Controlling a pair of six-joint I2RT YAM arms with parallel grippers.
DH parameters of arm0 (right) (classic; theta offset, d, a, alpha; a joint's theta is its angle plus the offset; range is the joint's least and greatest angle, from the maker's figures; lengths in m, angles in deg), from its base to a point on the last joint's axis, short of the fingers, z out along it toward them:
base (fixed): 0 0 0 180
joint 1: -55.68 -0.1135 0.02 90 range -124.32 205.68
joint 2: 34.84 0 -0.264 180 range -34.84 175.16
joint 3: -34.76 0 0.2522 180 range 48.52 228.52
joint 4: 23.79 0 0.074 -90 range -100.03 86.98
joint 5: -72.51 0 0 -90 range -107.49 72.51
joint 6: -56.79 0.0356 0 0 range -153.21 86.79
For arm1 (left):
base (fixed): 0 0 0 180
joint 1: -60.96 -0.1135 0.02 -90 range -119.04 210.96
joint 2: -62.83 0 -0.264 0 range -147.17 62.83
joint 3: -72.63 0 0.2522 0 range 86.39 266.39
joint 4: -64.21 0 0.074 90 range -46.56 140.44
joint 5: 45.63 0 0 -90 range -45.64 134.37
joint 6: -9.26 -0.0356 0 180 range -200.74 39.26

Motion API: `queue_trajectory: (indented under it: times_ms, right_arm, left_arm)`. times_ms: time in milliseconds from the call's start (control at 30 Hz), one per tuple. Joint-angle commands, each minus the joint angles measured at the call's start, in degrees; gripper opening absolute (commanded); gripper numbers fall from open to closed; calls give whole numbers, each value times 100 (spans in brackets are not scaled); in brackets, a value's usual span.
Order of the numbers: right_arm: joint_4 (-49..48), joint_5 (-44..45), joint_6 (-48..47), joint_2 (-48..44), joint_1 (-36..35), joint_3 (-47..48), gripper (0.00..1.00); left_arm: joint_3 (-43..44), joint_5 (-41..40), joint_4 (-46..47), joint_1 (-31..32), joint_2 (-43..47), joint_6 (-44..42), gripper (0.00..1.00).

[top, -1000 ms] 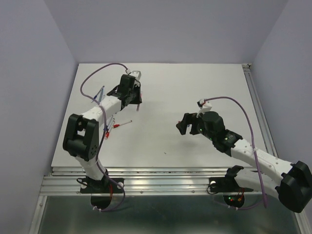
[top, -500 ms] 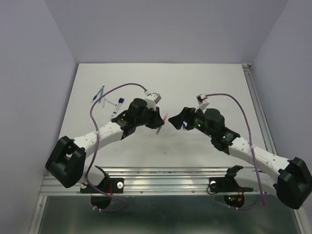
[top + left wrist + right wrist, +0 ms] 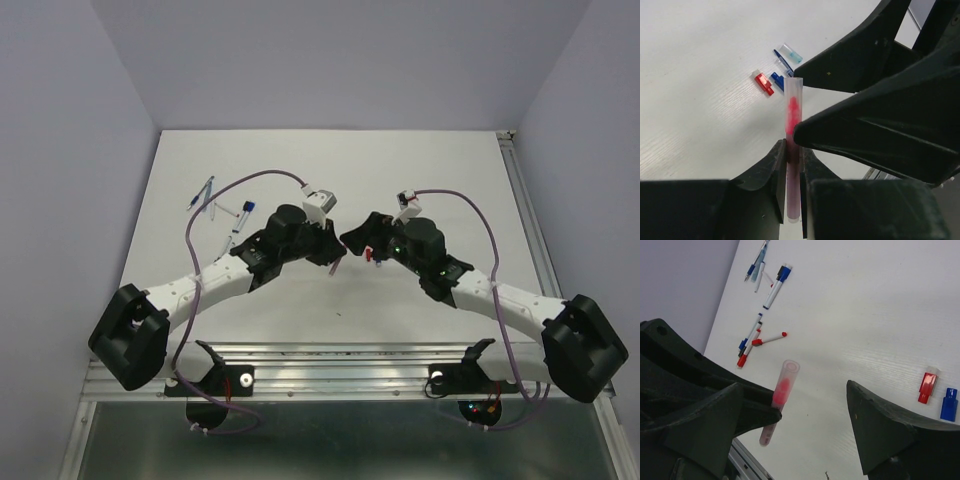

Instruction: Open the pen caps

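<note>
My left gripper (image 3: pixel 335 256) (image 3: pixel 792 146) is shut on a translucent pinkish pen (image 3: pixel 793 107) with red showing inside its upper end, held upright above the table's middle. My right gripper (image 3: pixel 358 241) (image 3: pixel 812 400) is open, with one finger on each side of that pen (image 3: pixel 782 389) and not gripping it. Loose pen caps lie on the table below: a red cap (image 3: pixel 762 83) (image 3: pixel 927 385), a dark blue cap (image 3: pixel 777 81) (image 3: pixel 949 404) and a light blue cap (image 3: pixel 791 52).
Several other pens lie at the table's far left (image 3: pixel 207 194) (image 3: pixel 241 214), and they also show in the right wrist view (image 3: pixel 776 286) (image 3: pixel 747 343). A metal rail (image 3: pixel 320 360) runs along the near edge.
My left arm moved right and rose a little, carrying the pinkish pen. My right gripper moved left, and its open fingers now flank the pen.
</note>
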Motion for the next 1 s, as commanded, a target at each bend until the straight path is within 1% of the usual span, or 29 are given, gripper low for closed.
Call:
queue_trajectory:
  times_ms: [0, 100, 200, 233, 267, 333, 367, 433, 467, 533, 567, 600, 633, 667, 767, 967]
  right_arm:
    - [-629, 404, 231, 117, 33, 332, 86]
    - [-673, 449, 345, 266, 33, 340, 82]
    - [-708, 405, 407, 337, 33, 358, 70]
    - [-708, 370, 442, 354, 33, 358, 65]
    - [-691, 344, 477, 354, 33, 367, 55]
    - [-691, 282, 521, 363, 33, 358, 44]
    - [-656, 256, 539, 355, 33, 358, 35]
    - [-629, 160, 539, 363, 34, 375, 27]
    - [-577, 133, 548, 372, 33, 393, 19]
    - [-559, 106, 574, 372, 25, 411, 12]
    - [-515, 115, 601, 372, 25, 411, 4]
    - [-497, 106, 609, 355, 33, 419, 1]
    - [-471, 115, 653, 337, 33, 428, 1]
    - [-445, 115, 688, 319, 33, 437, 1]
    - [-261, 150, 820, 205, 25, 490, 1]
    - [30, 159, 1075, -76, 33, 525, 1]
  left_arm:
    - [122, -100, 225, 127, 42, -8, 0]
    - [157, -91, 225, 179, 33, -17, 0]
    - [193, -135, 207, 214, 7, 1, 0]
    - [201, -179, 216, 223, -2, 27, 0]
    - [219, -188, 216, 223, -19, 36, 0]
    - [245, -223, 198, 232, -28, 71, 0]
    - [263, -241, 207, 232, -37, 88, 0]
    - [307, -267, 207, 232, -46, 132, 0]
    - [333, -267, 207, 241, -63, 132, 0]
    - [342, -276, 198, 241, -72, 150, 0]
    - [368, -267, 190, 241, -98, 150, 0]
    - [368, -258, 155, 250, -125, 133, 0]
    - [386, -267, 120, 250, -151, 132, 9]
    - [403, -267, 58, 250, -212, 115, 14]
    - [439, -293, -21, 267, -309, 89, 25]
    - [588, -496, -250, 355, -573, 36, 27]
